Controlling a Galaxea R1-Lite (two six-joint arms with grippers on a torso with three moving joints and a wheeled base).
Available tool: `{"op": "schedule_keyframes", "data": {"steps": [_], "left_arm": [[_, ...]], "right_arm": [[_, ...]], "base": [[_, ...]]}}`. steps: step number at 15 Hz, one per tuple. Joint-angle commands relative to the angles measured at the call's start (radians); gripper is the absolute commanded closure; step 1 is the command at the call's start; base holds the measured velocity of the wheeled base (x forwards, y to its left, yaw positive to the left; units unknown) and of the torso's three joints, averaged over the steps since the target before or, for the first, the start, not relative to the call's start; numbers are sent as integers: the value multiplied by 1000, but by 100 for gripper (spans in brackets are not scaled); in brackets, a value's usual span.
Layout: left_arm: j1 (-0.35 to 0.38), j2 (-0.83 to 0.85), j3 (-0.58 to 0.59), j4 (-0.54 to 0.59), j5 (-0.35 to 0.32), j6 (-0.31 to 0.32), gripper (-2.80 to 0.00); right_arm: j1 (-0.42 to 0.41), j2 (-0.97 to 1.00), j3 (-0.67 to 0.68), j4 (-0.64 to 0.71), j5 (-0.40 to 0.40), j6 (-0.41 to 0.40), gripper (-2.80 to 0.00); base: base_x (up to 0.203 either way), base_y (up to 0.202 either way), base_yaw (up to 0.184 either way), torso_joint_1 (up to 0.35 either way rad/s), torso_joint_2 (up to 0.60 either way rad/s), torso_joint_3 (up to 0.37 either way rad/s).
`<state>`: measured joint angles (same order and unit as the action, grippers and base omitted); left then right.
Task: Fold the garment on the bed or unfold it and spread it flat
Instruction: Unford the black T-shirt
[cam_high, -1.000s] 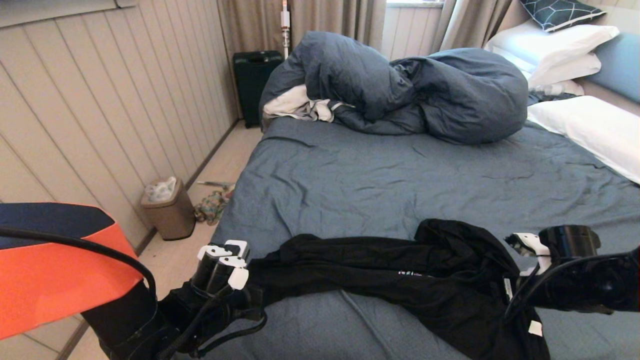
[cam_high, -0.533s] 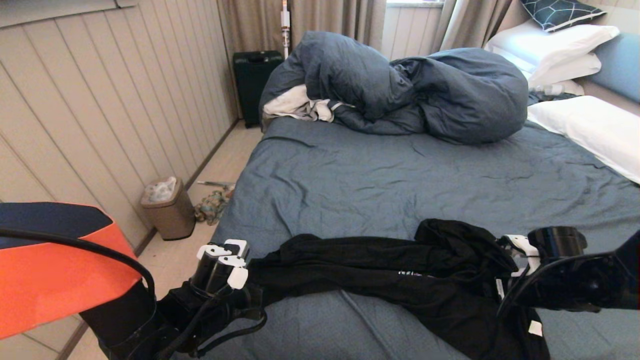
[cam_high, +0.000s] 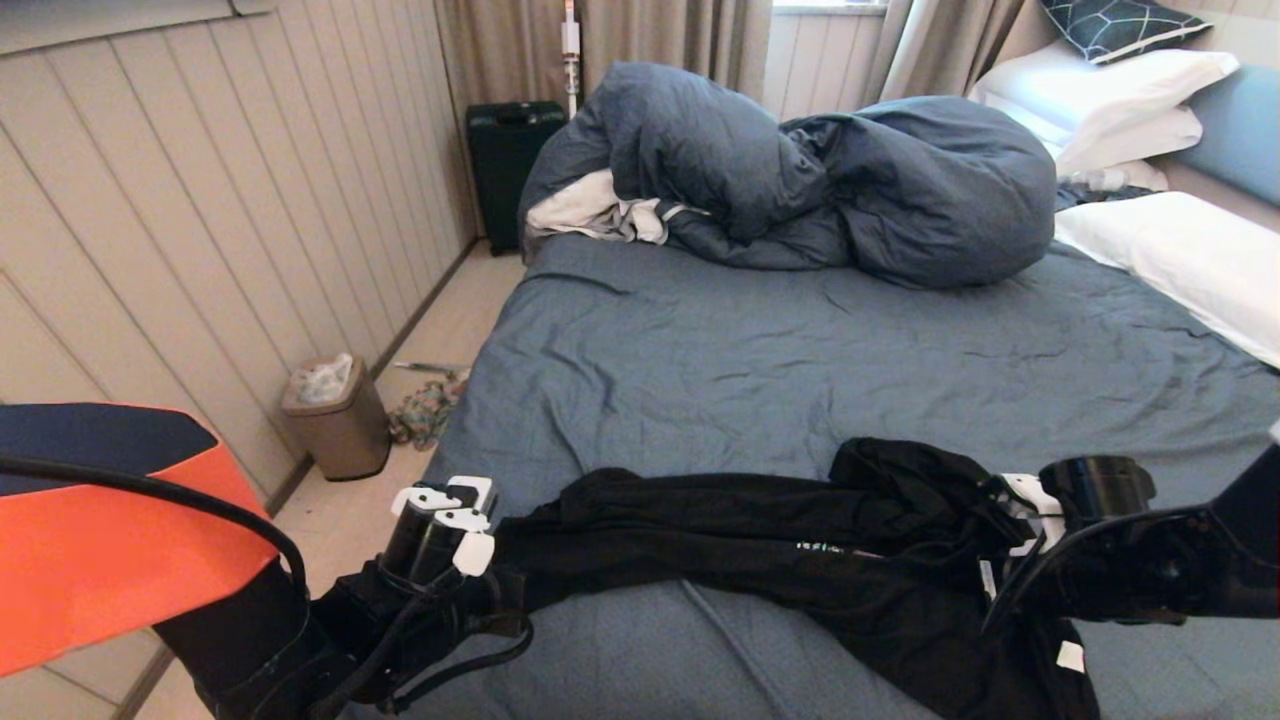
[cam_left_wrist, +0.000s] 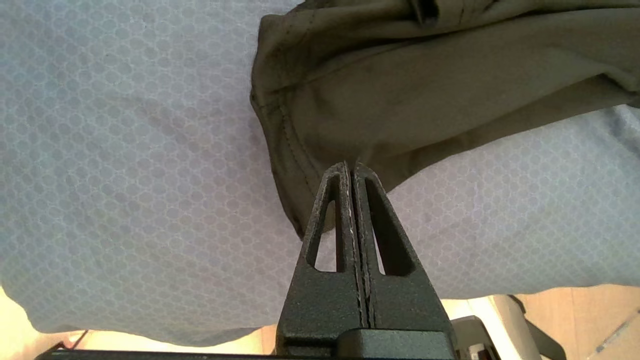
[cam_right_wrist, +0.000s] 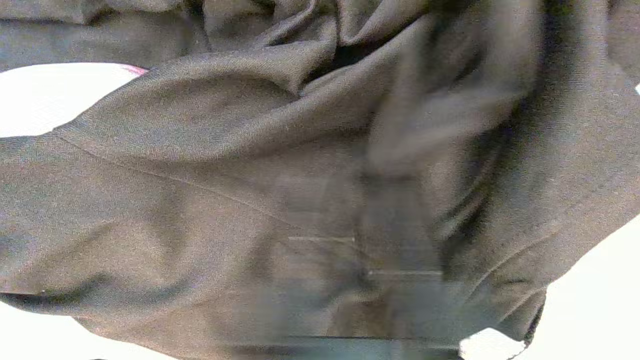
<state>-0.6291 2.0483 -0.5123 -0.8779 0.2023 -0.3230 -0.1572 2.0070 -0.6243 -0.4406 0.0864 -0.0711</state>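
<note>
Black garment bunched on bed, right pincer blurred in cloth

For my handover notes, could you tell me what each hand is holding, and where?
Left hand: shut on the T-shirt's hemmed edge. Right hand: buried in the bunched opposite end; a grip cannot be told.

The bed carries the garment, duvet and pillows.

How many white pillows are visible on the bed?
3: two white pillows are stacked at the headboard, upper and lower, and one lies on the sheet on the right. The duvet may hide more.
</note>
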Motion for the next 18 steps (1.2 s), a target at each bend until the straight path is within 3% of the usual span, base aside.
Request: {"op": "schedule_keyframes", "data": {"steps": [1,6,10,15,18], "left_arm": [[-1,1,0,-6,2,-2,0],[0,-5,0,-6,3,-2,0],[-1,-19,2,-5,3,-2,0],[-3,-25,5,-4,25,-1,0],[-1,-33,3,-4,25,-1,0]], "right_arm": [[5,-13,3,-3,1,0,0],[13,-139,45,-6,17,-4,0],[113,-430,148,40,32,-10,0],[229,-818,253,392,60,-19,0],[257,-1002,319,601,63,-72,0]], "base": [[0,0,0,0,0,0],[0,0,0,0,0,0],[0,0,0,0,0,0],[0,0,0,0,0,0],[0,0,0,0,0,0]]}}
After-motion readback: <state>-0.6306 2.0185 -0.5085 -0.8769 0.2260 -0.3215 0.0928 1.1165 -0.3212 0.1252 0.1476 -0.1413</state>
